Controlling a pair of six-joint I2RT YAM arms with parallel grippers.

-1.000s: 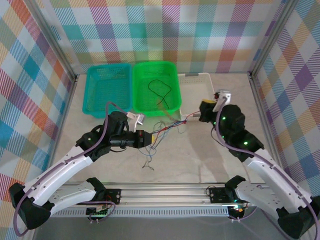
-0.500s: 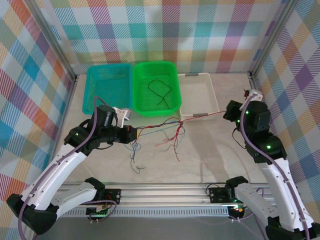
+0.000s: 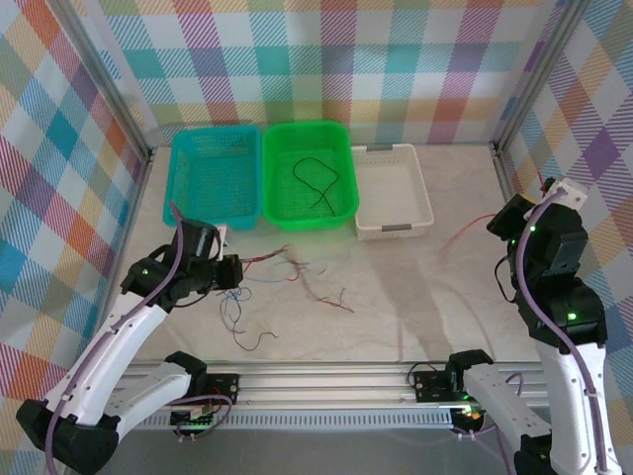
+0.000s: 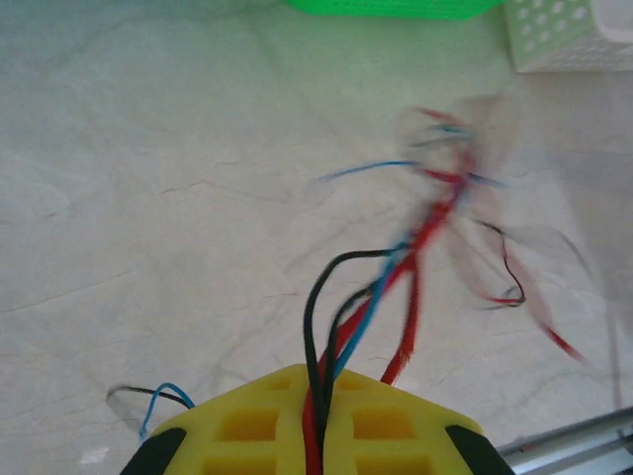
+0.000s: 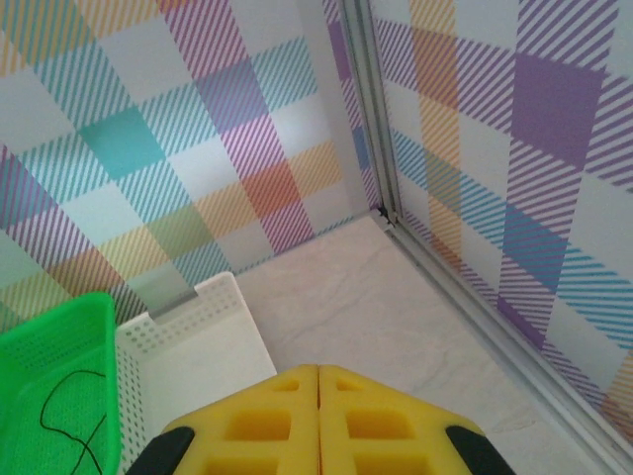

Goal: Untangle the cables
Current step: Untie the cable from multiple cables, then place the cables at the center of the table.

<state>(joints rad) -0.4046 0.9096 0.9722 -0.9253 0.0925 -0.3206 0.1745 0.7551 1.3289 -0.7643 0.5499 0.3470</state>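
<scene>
1. Now, closest to the arm bases, a few blue and dark strands of the cables trail loose on the desk. A second ago they hung nearer the middle, under a tight knot.
2. Just behind them, the left fingers are clamped shut on the bunched ends of red, blue and black wires. These fan out to the right across the desk. This arm has drawn back toward the left side and taken the bundle with it.
3. Across the desk, well apart from that bundle, the right fingers are pressed together.
   - From above, a single red cable runs from them and droops toward the desk. The wrist view does not show it between the pads, so I am judging that it is gripped.
   - A second ago both arms met at the middle, and half a second ago this strand was stretched taut between them.
   - It now hangs slack and clear of the rest, so one cable looks pulled free.
4. Farthest back, the teal basket, green basket and white basket stand in a row. A black cable lies curled in the green one. The red cable likely goes to a basket next, and the left bundle looks far from sorted.
</scene>
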